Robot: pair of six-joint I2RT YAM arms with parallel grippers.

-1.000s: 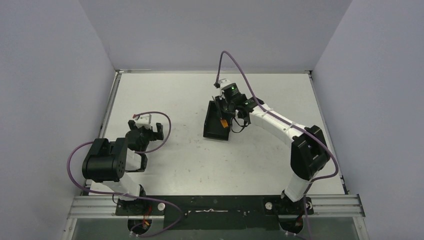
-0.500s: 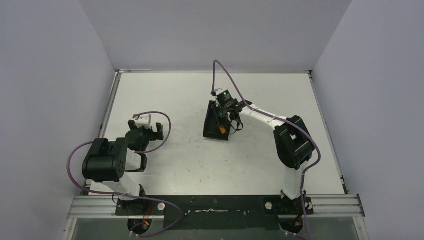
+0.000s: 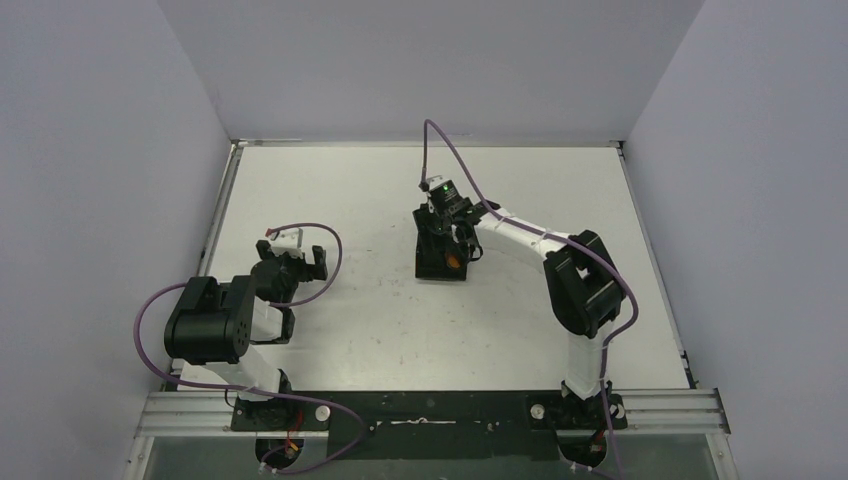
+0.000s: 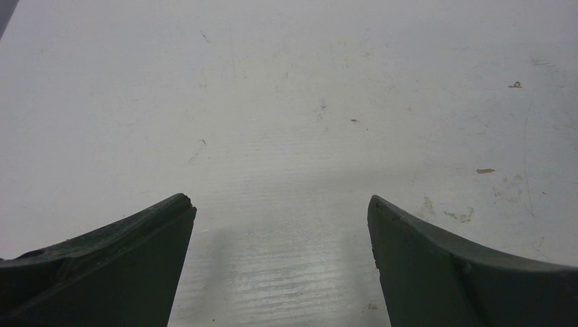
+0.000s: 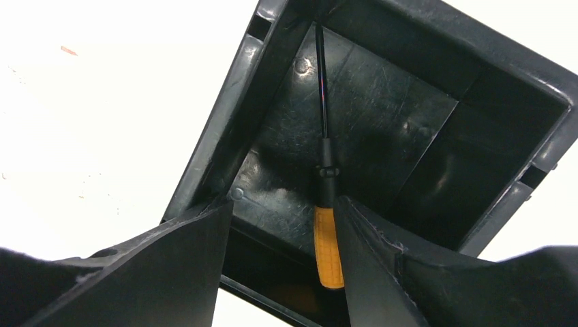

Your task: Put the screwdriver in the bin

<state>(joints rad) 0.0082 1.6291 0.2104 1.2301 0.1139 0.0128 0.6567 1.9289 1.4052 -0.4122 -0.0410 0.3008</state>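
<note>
"Top external view first: where is the bin?"

"Out near the middle of the table, a little nearer the far edge than the near one, and well away from both side edges. The right gripper is stretched out over it, pointing down into its far half."

"And the screwdriver?"

"Only a small orange spot shows, inside the bin by its right wall at the near end. The shaft is too thin to make out from up here."

"The left gripper?"

"Folded back close to the left edge, towards the near left corner, well apart from the bin. Its two fingers stand apart."

"Left wrist view, then."

"Both dark fingers show at the bottom with a wide gap between them, so the left gripper is spread and holds nothing. Below it lies only scuffed white table."

"Right wrist view?"

"It looks straight down into the bin. The screwdriver lies on the black floor, its orange handle towards the camera, its dark shaft running away across the floor to the far left corner."

"Is the right gripper clamped on it?"

"No. Its fingers are spread wide on either side. The handle lies just beside the right one, and I cannot tell whether they touch."
</note>
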